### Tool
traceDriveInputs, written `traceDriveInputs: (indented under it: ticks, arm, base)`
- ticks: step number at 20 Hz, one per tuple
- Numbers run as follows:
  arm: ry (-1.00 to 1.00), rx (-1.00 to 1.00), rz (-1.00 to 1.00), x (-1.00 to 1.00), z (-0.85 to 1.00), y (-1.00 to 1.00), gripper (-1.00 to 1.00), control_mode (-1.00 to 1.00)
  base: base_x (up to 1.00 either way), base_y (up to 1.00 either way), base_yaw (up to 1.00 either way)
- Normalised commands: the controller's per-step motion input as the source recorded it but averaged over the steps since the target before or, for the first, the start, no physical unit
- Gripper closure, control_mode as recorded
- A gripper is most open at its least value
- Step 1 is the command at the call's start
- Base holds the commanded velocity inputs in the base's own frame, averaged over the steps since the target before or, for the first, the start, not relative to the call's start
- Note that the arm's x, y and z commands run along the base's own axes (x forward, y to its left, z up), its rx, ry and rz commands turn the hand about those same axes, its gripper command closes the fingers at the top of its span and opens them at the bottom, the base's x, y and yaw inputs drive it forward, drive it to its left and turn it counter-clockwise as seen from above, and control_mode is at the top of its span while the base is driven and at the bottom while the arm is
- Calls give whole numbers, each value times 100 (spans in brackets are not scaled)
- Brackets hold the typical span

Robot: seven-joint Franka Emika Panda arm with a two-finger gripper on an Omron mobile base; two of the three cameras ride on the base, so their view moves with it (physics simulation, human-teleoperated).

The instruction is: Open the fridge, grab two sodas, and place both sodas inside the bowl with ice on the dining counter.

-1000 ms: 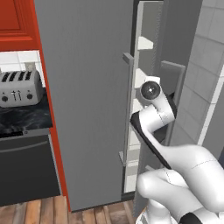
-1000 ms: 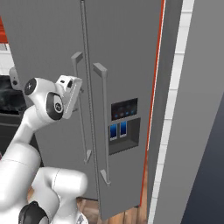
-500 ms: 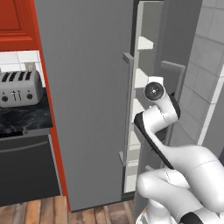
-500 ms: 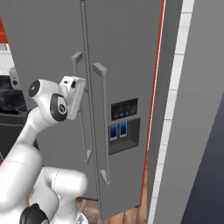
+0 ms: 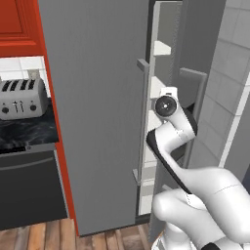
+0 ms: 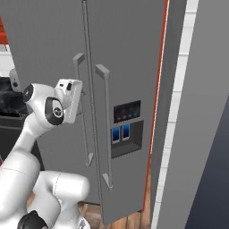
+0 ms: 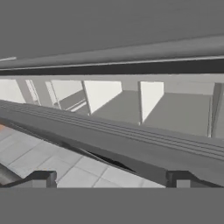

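On my left a silver four-slot toaster [image 5: 20, 97] sits on the black marble worktop [image 5: 24, 129], under a red wooden cabinet [image 5: 19, 24]. Next comes the tall grey double-door fridge [image 6: 129, 67] — its right door [image 5: 97, 107] stands ajar, white shelves [image 5: 161, 49] showing in the gap. My gripper [image 6: 74, 100] is up at the long grey bar handle [image 6: 82, 112], and my dark fingertips [image 7: 41, 178] stand wide apart — nothing between them. Further right is the door's dark dispenser panel [image 6: 127, 129].
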Motion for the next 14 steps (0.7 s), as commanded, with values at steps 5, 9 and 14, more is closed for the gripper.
traceDriveInputs:
  ticks: [5,9,14]
  arm:
    - [0,-7,1,8,4,15,-100,-100]
    - [0,-4,0,28,6,-2,-100,-100]
    - [0,-2,1,35,0,-1,-100,-100]
  base:
    - [0,0,0]
    - [0,0,0]
    - [0,0,0]
